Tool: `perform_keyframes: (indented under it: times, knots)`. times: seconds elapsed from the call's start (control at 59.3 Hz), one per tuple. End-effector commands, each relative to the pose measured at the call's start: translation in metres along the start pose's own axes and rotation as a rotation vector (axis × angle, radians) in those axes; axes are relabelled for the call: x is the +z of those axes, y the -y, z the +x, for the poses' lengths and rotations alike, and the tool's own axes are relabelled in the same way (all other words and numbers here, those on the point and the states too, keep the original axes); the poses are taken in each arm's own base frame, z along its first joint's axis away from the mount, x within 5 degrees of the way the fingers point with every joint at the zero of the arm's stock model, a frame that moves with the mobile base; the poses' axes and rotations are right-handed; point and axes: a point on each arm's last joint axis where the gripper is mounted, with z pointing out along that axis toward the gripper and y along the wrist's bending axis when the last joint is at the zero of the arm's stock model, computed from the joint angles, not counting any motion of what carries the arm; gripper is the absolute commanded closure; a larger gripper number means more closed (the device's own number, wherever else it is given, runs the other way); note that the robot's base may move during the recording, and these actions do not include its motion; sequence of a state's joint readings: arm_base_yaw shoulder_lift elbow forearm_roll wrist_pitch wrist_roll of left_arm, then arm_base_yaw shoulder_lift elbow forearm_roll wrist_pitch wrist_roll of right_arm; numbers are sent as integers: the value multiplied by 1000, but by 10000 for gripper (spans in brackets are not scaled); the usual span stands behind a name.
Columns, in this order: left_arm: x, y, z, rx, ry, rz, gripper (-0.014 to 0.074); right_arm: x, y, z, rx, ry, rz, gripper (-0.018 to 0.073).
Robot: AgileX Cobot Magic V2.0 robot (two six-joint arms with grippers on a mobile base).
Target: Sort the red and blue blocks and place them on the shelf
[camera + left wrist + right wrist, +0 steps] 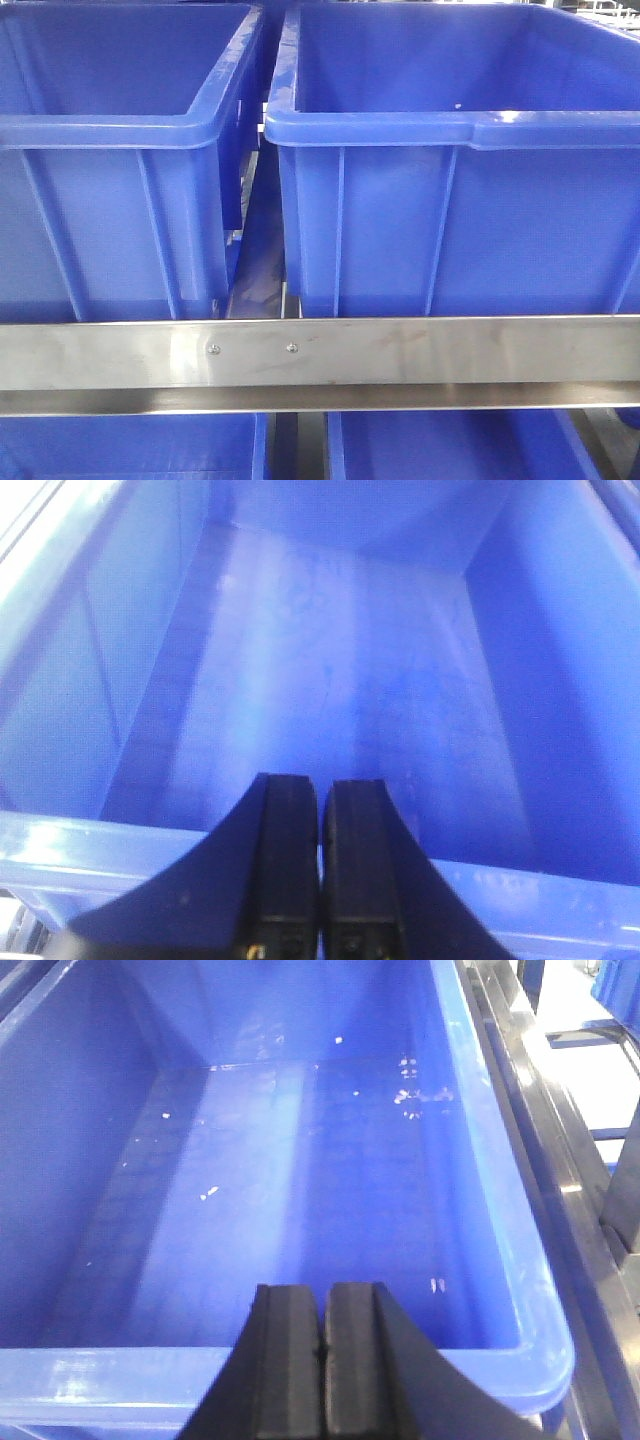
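The red and blue blocks are out of view in every frame. The shelf's flat steel front rail (400, 352) with two small screws crosses the front view below two large blue bins. My left gripper (321, 785) is shut and empty, its black fingers pressed together above the near rim of an empty blue bin (60, 852). My right gripper (324, 1290) is shut and empty above the near rim of another empty blue bin (120, 1375). Neither gripper shows in the front view.
Two large blue bins (130, 130) (450, 130) stand side by side on the shelf with a narrow gap between them. More blue bins (130, 445) sit on the level below. Steel rack framing (560, 1160) runs along the right bin's right side.
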State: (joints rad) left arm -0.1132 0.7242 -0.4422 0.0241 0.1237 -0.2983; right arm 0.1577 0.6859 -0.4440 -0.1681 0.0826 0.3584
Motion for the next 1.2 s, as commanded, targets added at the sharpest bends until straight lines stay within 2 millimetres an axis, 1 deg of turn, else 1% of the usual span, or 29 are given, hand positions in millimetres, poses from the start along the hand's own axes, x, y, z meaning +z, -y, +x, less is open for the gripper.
perform_keyframes:
  times: [0.0, 0.81, 0.928, 1.012, 1.08, 1.181]
  knots:
    - [-4, 6, -18, -9, 117, 43, 470, -3, -4, -16, -26, 108, -32, 491]
    - [-4, 6, -18, -9, 117, 43, 470, -3, -4, -16, -26, 108, -32, 491]
    - [-4, 6, -18, -9, 117, 43, 470, -16, -3, -22, -54, 169, -28, 491]
    - [-4, 6, -18, -9, 117, 43, 470, -27, -2, -19, -33, 206, -30, 491]
    - [-4, 6, -18, -9, 117, 43, 470, -36, 0, -12, -33, 227, -29, 491]
    - [-4, 6, -18, -9, 117, 43, 470, -50, 6, 11, -32, 256, -13, 491]
